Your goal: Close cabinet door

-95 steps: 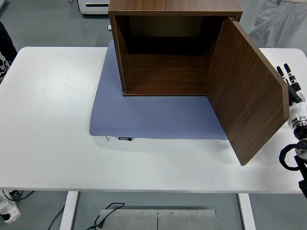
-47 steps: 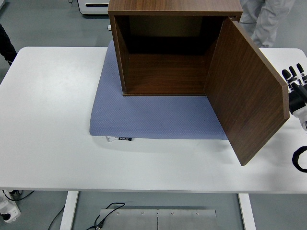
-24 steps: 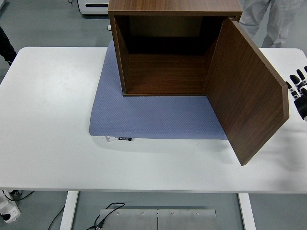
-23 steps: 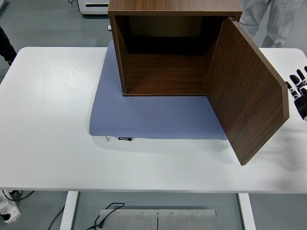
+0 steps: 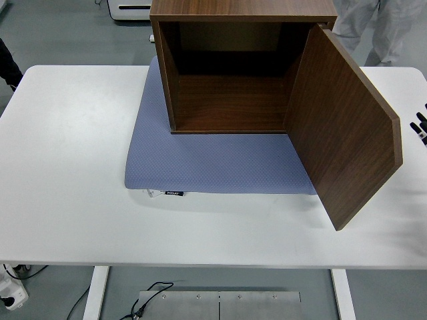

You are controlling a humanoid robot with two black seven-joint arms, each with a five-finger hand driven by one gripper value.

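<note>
The cabinet point(image 5: 230, 67) stands at the far middle of the white table point(image 5: 60, 173), a dark brown wooden box with its open front facing me. It rests on the far part of a blue-grey mat point(image 5: 213, 160) that spreads out toward the near side, with a small dark label at the mat's near edge. Inside, the cabinet is bare wood, shadowed toward the back.

The cabinet door point(image 5: 343, 127) hangs from the right side of the box and stands wide open, swung out toward the near right so its inner face looks left across the mat. Its free edge reaches past the mat's right edge and hangs over bare table, with its low near corner close to the table's near right part.

My right hand point(image 5: 421, 127) shows only as a few dark fingertips at the right edge of the view, just beside the door's outer edge and apart from it. I hold nothing and touch nothing. So little of the hand is in view that I cannot tell how my fingers are set.

A person's light trouser legs point(image 5: 373, 27) stand beyond the table's far right corner.
</note>
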